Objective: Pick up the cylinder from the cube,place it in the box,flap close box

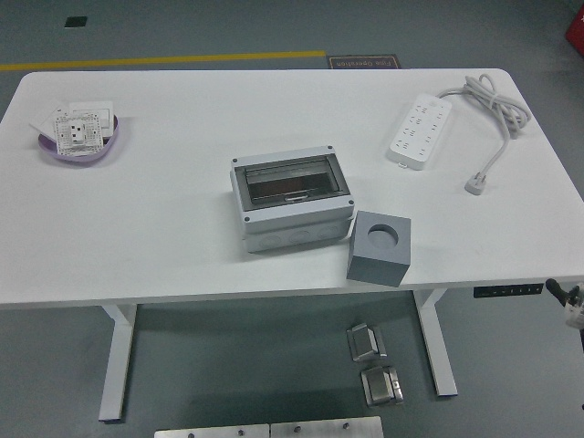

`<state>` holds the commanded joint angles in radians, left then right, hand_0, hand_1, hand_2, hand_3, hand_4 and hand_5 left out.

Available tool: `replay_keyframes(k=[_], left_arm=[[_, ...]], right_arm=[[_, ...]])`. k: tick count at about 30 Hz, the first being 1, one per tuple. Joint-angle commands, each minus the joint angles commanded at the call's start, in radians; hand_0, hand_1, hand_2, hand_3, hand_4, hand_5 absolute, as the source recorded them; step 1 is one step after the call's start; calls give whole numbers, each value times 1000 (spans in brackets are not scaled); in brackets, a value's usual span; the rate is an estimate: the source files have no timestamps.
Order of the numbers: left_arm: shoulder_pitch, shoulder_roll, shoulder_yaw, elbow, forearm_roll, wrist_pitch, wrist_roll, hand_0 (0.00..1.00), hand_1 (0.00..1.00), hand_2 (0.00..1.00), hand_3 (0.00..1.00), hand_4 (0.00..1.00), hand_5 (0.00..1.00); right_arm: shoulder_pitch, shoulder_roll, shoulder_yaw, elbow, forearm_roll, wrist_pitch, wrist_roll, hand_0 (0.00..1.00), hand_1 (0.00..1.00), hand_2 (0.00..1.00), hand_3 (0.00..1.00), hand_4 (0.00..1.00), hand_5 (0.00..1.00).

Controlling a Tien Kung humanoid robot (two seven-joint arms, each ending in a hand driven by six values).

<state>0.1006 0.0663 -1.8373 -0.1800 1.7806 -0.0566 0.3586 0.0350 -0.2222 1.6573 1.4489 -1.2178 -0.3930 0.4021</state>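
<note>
Of the right hand (572, 307) only a sliver shows at the lower right edge, off the table (164, 228), and whether it is open or closed cannot be told; the left hand is out of view. The cube (379, 247) sits just beside the box (292, 203), its round top socket looking empty. The box's tinted flap (290, 183) lies down flat (the cylinder cannot be made out through it). Judging by that, the task looks finished or nearly so, with neither arm reaching in over the work
</note>
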Motion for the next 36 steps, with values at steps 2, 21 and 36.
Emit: replay_keyframes(k=[2, 21, 36], left_arm=[[-1, 0, 8, 0, -8, 1, 1, 752, 780, 770, 875, 550, 146], [-3, -7, 48, 0, -57, 7, 6, 752, 780, 772, 875, 550, 145], [1, -10, 21, 0, -34, 6, 11, 751, 779, 773, 877, 551, 143]], right_arm=[[0, 0, 2, 0, -3, -1, -1, 547, 547, 667, 766, 856, 429], [2, 10, 6, -1, -35, -9, -12, 543, 547, 667, 759, 857, 435], [11, 6, 1, -11, -46, -11, -24, 542, 542, 666, 757, 852, 431]])
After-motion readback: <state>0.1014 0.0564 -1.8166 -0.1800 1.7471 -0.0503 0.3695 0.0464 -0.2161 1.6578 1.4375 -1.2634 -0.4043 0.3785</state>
